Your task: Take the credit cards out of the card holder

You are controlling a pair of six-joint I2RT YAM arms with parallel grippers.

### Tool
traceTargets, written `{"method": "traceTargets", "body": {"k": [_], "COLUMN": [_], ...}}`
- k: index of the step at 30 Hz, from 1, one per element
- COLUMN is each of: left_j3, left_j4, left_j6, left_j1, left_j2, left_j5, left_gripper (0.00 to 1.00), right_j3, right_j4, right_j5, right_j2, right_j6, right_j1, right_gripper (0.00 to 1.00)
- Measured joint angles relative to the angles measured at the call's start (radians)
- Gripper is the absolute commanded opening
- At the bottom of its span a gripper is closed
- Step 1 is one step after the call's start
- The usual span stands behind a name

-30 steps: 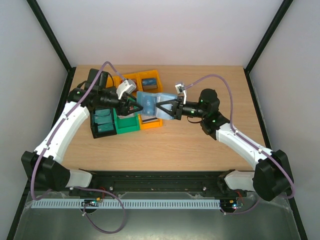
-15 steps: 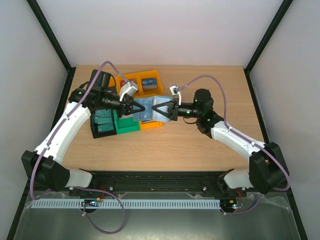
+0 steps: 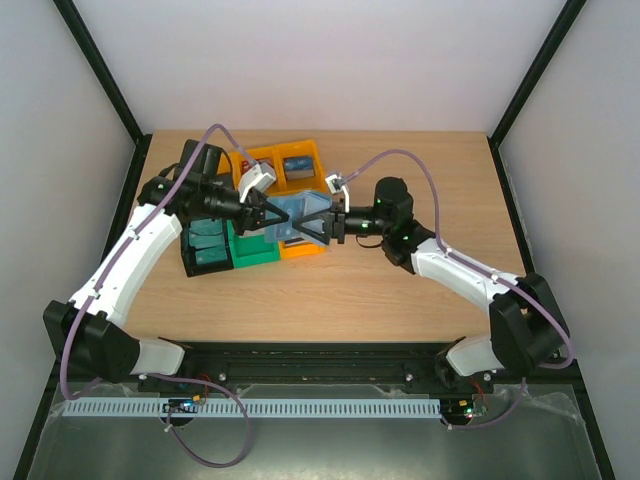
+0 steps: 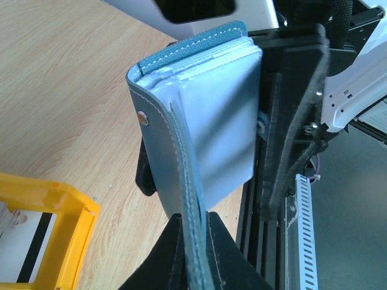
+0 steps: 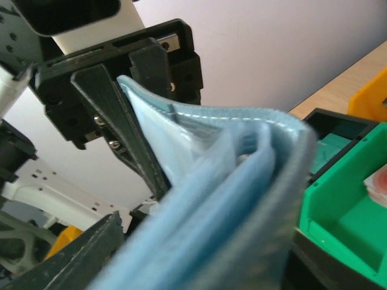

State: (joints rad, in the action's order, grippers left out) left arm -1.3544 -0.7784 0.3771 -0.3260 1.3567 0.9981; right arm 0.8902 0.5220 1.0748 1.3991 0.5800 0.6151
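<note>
The teal-blue folding card holder (image 3: 288, 214) is held up above the wooden bench (image 3: 400, 290) in the top view. It is sitting between the two arms, over the edge of a cluster of bins that includes an orange plastic bin (image 3: 300, 247) and a green plastic bin (image 3: 255, 252). The left pincer (image 3: 272, 216) is gripping it from the left. The right pincer (image 3: 312, 222) is reaching in from the right, its fingers spreading in a wide V around the holder's other end.

In the left wrist view, the left pincer's two black fingers are pressing together on the stitched edge of the teal cover at the bottom of the picture. The holder is standing partly open, with its pale blue-grey inner sleeves fanning out to the right of the cover. A small metal snap stud (image 4: 143, 118) is showing on the cover. One broad black finger of the right pincer is standing just beside the sleeves and the other is peeking from behind the cover. I cannot tell whether they are touching it. At lower left, a white credit card (image 4: 18, 248) with a black stripe is lying in the orange bin.

In the right wrist view, the holder is filling the middle, close and blurred. The right pincer's own dark fingers are standing apart at the lower corners, on either side of it. The left pincer is clamping the far edge, and the green bin is showing at right.
</note>
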Motion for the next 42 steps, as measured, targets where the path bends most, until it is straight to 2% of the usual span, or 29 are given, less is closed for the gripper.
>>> {"method": "traceTargets", "body": {"k": [3,7,9,10,12,15,18,23,26,31,35,38,42], "left_j3": [0.000,0.000,0.000,0.000,0.000,-0.002,-0.004,-0.005,-0.005,-0.006,-0.006,-0.006,-0.005], "left_j4": [-0.002,-0.018,-0.025,-0.027,-0.029,-0.043,-0.066,-0.092,-0.103,-0.107,-0.103,-0.090,-0.056], "left_j6": [0.010,0.023,0.024,0.024,0.030,0.060,0.103,0.141,0.154,0.159,0.153,0.128,0.087], "left_j1": [0.000,0.002,0.010,0.016,0.022,0.023,0.033,0.116,0.155,0.158,0.158,0.156,0.143], "left_j2": [0.000,0.000,0.000,0.000,0.000,0.000,-0.002,-0.019,-0.034,-0.042,-0.042,-0.042,-0.042], "left_j5": [0.001,0.001,-0.010,-0.013,-0.014,-0.004,0.018,0.060,0.072,0.080,0.082,0.085,0.075], "left_gripper": [0.02,0.02,0.02,0.03,0.13,0.23,0.29,0.38,0.41,0.41,0.46,0.38,0.37], "right_j3": [0.005,0.005,0.005,0.005,0.005,0.005,0.005,0.005,0.004,0.004,0.004,0.004,0.004], "right_j4": [0.006,0.012,0.014,0.013,0.013,0.010,0.007,0.007,0.007,0.006,0.006,0.007,0.008], "right_j5": [-0.032,-0.068,-0.071,-0.072,-0.072,-0.069,-0.061,-0.044,-0.032,-0.012,-0.001,0.003,0.011], "right_j2": [0.017,0.034,0.040,0.041,0.041,0.040,0.037,0.011,0.003,0.002,0.002,0.002,0.002], "right_j6": [0.005,0.023,0.027,0.031,0.031,0.025,0.015,0.006,0.003,0.003,0.003,0.005,0.011], "right_j1": [0.006,0.006,0.004,0.002,0.001,0.001,0.001,-0.012,-0.019,-0.021,-0.021,-0.021,-0.021], "right_gripper": [0.37,0.10,0.02,0.02,0.02,0.02,0.02,0.02,0.02,0.02,0.02,0.02,0.02]}}
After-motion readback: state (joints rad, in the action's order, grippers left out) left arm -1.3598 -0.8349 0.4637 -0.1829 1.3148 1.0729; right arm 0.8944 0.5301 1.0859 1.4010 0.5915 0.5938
